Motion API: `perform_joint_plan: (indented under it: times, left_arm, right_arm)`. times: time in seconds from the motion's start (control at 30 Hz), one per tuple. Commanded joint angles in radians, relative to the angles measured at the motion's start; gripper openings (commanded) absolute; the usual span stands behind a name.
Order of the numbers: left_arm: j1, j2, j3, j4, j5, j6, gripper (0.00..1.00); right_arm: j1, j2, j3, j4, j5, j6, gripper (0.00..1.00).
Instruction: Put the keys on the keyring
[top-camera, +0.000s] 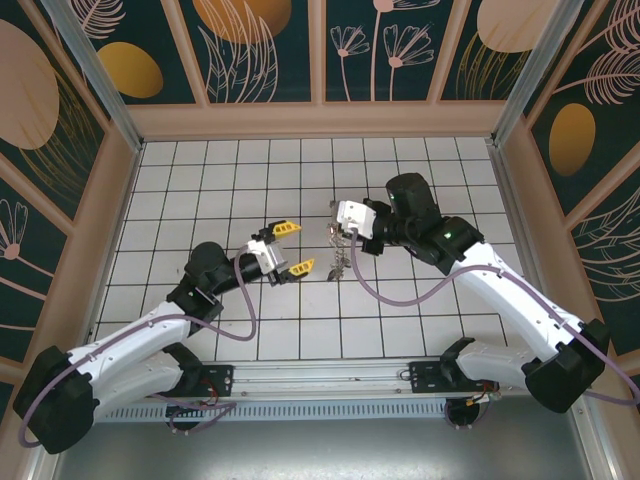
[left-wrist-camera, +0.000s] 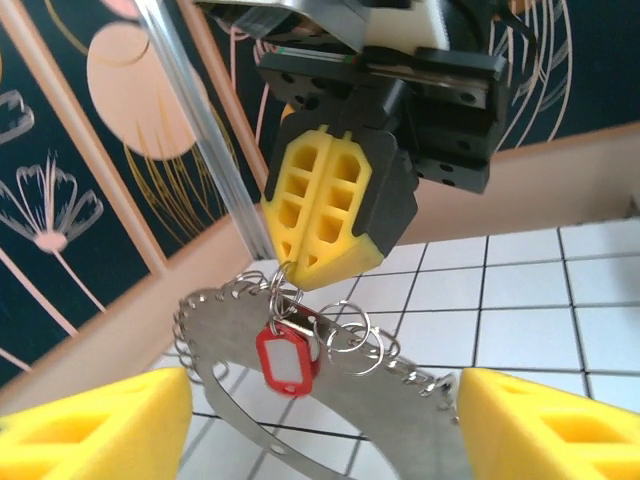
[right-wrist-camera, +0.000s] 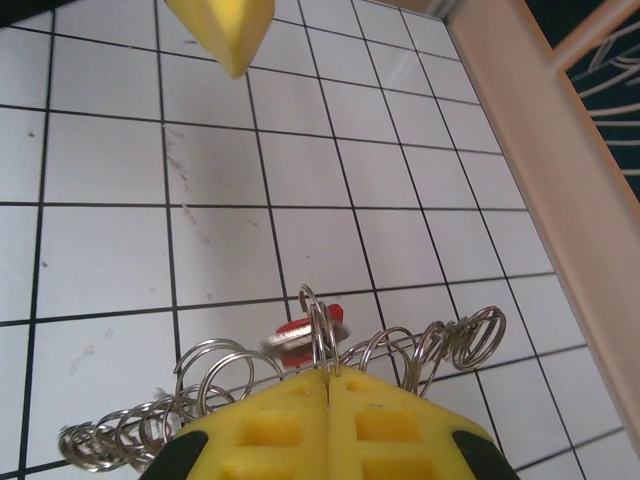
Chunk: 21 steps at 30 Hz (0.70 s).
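The right gripper (left-wrist-camera: 312, 272) has its two yellow fingers pressed tight together, and they are pinching the top edge of the keyring (left-wrist-camera: 226, 332), right where a little wire loop pokes out. So the keyring hangs in the air under the right gripper, above the middle of the white tiles (top-camera: 200, 200), and does not lie on them. The left gripper (top-camera: 293, 247) is just beside it with its fingers wide apart, and it holds nothing. A key with a red tag (left-wrist-camera: 288, 358) dangles from the keyring just under the pinched fingers, so I think that key is already on. From above, a small bunch of wire loops (top-camera: 340, 262) hangs down from the keyring too. I cannot tell if more keys are left to put on, so the job may be near its end or may have more to go. The keyring is a flat, thin, shiny metal hoop with tiny holes along its edge. Many small wire loops (right-wrist-camera: 215, 375) hang from it, round and springy and silver. The red tag is smooth plastic with a pale window in the middle. The fingers look like chunky yellow blocks with square holes in them. The tiles are smooth and white with dark lines between them.
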Motion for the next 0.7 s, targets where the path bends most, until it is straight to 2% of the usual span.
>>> perform_joint_plan:
  times: [0.0, 0.07, 0.17, 0.27, 0.4, 0.53, 0.67]
  left_arm:
    - [0.004, 0.014, 0.070, -0.072, -0.052, -0.165, 0.73]
    - [0.004, 0.050, 0.100, -0.087, -0.061, -0.198, 0.73]
    - [0.005, 0.098, 0.125, -0.089, -0.059, -0.179, 0.67]
    - [0.005, 0.120, 0.133, -0.084, -0.002, -0.094, 0.63]
    - [0.004, 0.136, 0.152, -0.130, 0.047, 0.050, 0.52]
    - [0.005, 0.152, 0.179, -0.177, 0.037, 0.112, 0.48]
    - [0.005, 0.162, 0.188, -0.185, 0.054, 0.146, 0.39]
  right_arm:
    - [0.014, -0.014, -0.022, 0.082, 0.024, 0.074, 0.00]
    - [0.016, -0.025, -0.047, 0.115, -0.005, 0.090, 0.00]
    - [0.015, -0.034, -0.068, 0.142, -0.059, 0.109, 0.00]
    - [0.015, -0.041, -0.088, 0.163, -0.099, 0.126, 0.00]
    - [0.014, -0.049, -0.098, 0.175, -0.146, 0.141, 0.00]
    - [0.005, -0.060, -0.109, 0.189, -0.191, 0.168, 0.00]
    - [-0.001, -0.066, -0.122, 0.206, -0.244, 0.192, 0.00]
